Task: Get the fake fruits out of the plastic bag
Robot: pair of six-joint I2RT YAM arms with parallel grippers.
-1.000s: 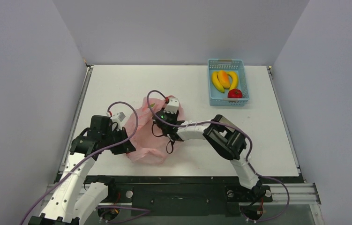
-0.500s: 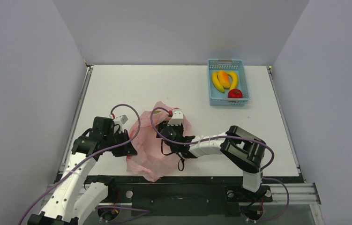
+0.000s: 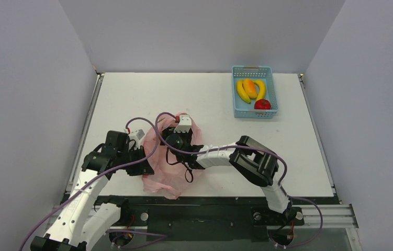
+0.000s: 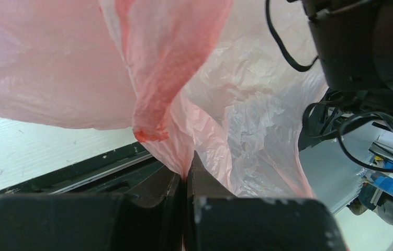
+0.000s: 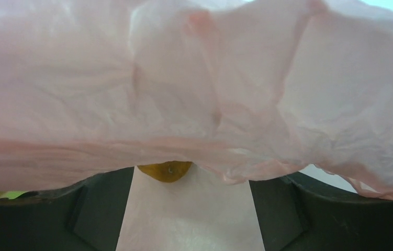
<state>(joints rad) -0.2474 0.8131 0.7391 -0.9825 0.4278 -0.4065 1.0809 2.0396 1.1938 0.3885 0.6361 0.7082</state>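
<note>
The pink plastic bag (image 3: 169, 170) lies crumpled near the table's front edge. My left gripper (image 4: 186, 175) is shut on a pinched fold of the bag (image 4: 194, 120) at its left side. My right gripper (image 5: 191, 179) reaches into the bag from above, its jaws wide apart with nothing between them. Just ahead of it, the end of a small brown-yellow fruit (image 5: 166, 170) peeks from under a fold of the bag (image 5: 194, 94). Two bananas (image 3: 243, 91), a mango (image 3: 250, 87) and a red apple (image 3: 262, 104) lie in the basket.
The light-blue slotted basket (image 3: 253, 70) stands at the back right of the white table (image 3: 131, 99). Purple cables loop over both wrists above the bag. Grey walls close in the table on three sides.
My right gripper has opened wider and shifted left over the bag. The bag has bunched up and slid toward the front edge. The left gripper keeps its hold.
</note>
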